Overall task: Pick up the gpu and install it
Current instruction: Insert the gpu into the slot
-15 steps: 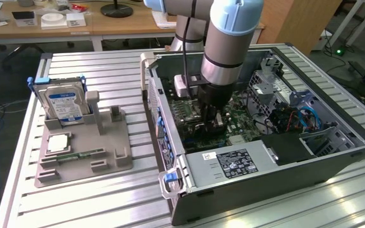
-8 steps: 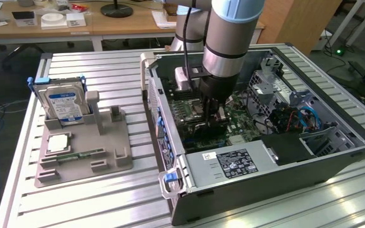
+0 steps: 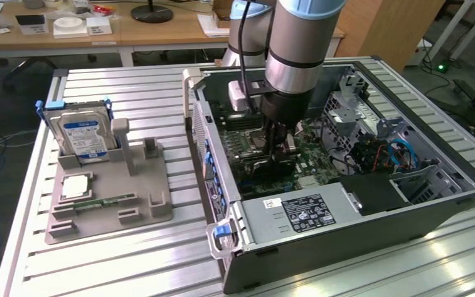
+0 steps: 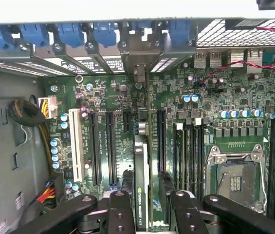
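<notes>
white lettering runs along the narrow black edge of the upright circuit card (image 4: 140,195) seen end-on in the wrist view, reading "nvidia quadro" and then characters too small to make out; the blue-and-white label on the boxy silver hard drive (image 3: 83,136) carries print too fine to read; same for the black-and-white sticker on the grey metal power supply box (image 3: 303,213)
</notes>
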`<state>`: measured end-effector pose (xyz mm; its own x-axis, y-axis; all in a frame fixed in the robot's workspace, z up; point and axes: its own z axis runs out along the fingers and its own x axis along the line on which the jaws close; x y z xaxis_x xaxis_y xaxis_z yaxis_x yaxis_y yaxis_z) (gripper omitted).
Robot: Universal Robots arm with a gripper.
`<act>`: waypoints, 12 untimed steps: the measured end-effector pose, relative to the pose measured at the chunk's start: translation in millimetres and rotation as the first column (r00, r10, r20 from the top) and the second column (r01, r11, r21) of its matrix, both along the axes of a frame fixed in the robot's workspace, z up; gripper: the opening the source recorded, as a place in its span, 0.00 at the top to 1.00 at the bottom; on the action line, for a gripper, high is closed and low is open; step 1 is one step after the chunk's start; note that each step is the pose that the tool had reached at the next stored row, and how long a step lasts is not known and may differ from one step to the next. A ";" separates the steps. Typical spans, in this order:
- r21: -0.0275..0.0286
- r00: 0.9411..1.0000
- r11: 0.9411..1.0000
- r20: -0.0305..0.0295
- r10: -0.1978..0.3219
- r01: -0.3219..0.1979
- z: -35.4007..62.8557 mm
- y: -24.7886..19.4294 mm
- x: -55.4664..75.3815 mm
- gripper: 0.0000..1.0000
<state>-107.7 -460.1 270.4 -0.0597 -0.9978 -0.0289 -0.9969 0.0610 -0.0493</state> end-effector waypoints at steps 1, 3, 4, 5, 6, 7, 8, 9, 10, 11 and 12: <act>0.000 1.000 1.000 0.000 0.000 0.000 0.1 0.0 0.0 0.66; 0.000 1.000 1.000 0.000 0.000 0.000 0.1 0.0 0.0 0.73; 0.000 1.000 1.000 0.000 0.000 0.000 0.1 0.0 0.0 0.79; 0.000 1.000 1.000 0.000 0.000 0.000 0.1 0.0 0.0 0.79; 0.000 1.000 1.000 0.000 0.000 0.000 0.1 0.0 0.0 0.85; 0.000 1.000 1.000 0.000 0.000 0.000 0.1 0.0 0.0 0.90; 0.000 1.000 1.000 0.000 0.000 0.000 0.1 0.0 0.0 0.90; 0.000 1.000 1.000 0.000 0.000 0.000 0.1 0.0 0.0 0.90; 0.000 1.000 1.000 0.000 0.000 0.000 0.1 0.0 0.0 0.89; 0.000 1.000 1.000 0.000 0.000 0.000 0.1 0.0 0.0 0.89; 0.000 1.000 1.000 0.000 0.000 0.000 0.1 0.0 0.0 0.89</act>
<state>-107.7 -460.1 270.5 -0.0597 -0.9978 -0.0286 -0.9969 0.0610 -0.0492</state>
